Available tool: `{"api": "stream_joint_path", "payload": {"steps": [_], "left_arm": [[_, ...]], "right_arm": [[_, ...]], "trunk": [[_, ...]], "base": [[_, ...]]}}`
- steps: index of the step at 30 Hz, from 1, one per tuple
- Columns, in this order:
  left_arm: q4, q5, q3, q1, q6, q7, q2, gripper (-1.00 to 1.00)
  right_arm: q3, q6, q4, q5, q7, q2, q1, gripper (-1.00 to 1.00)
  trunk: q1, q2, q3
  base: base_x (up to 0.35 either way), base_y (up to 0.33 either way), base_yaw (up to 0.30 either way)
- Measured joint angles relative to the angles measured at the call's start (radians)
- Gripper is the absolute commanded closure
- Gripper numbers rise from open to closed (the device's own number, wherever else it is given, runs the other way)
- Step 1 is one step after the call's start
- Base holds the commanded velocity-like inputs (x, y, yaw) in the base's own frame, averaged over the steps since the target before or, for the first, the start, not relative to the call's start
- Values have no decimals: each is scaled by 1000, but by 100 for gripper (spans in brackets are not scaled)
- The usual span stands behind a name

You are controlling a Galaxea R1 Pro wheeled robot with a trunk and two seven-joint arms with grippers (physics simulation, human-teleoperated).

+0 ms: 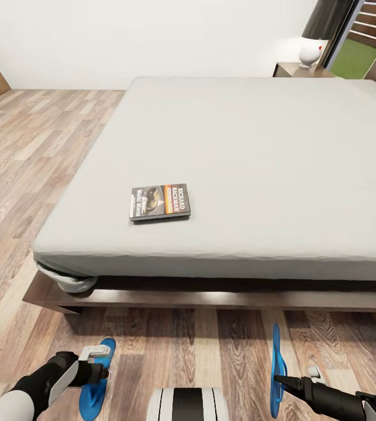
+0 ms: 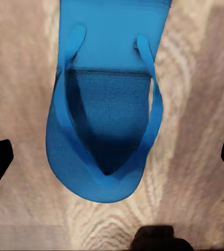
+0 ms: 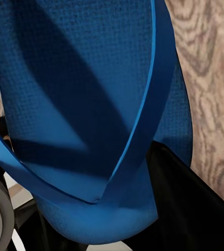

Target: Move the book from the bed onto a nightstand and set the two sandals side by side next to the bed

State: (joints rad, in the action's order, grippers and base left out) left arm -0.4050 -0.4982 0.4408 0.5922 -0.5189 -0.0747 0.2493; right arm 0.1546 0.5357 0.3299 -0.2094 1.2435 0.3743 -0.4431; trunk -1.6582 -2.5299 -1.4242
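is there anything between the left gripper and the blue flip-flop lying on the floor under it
Nothing visible. In the left wrist view the bright blue flip-flop lies strap-up on the wood plank floor, with the left gripper above it, jaws spread wide to either side and only open space between. The head view shows the same gripper over that sandal.

The only readable text is on the book (image 1: pixel 159 202) lying on the bed (image 1: pixel 258 152), well beyond both grippers' fingers: white capitals reading "RICHARD BACHMAN" on its dark cover. Smaller lettering beside it is too blurred to read.
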Motion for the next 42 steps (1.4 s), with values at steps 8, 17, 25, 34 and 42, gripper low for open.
{"api": "stream_joint_path", "payload": {"steps": [8,17,25,34,42], "left_arm": [[-82,-27,-109,0,-4,-303,103,-100],[-82,-29,-116,-1,-4,-369,152,-100],[152,-25,-116,-13,232,-880,214,-100],[289,-29,-116,-13,390,-1079,216,-100],[294,-31,-115,-13,398,-1081,211,-100]], "right_arm": [[0,0,0,0,0,0,0,100],[1,0,-1,1,0,0,0,100],[-1,-13,-12,9,-13,1,0,100],[-4,-22,-14,19,-293,1,0,100],[-10,-113,-14,17,-455,-2,0,100]], "trunk": [[0,0,0],[0,0,0],[0,0,0],[0,0,0],[0,0,0]], "base": [[0,0,0],[0,0,0],[0,0,0],[0,24,0],[0,254,0]]}}
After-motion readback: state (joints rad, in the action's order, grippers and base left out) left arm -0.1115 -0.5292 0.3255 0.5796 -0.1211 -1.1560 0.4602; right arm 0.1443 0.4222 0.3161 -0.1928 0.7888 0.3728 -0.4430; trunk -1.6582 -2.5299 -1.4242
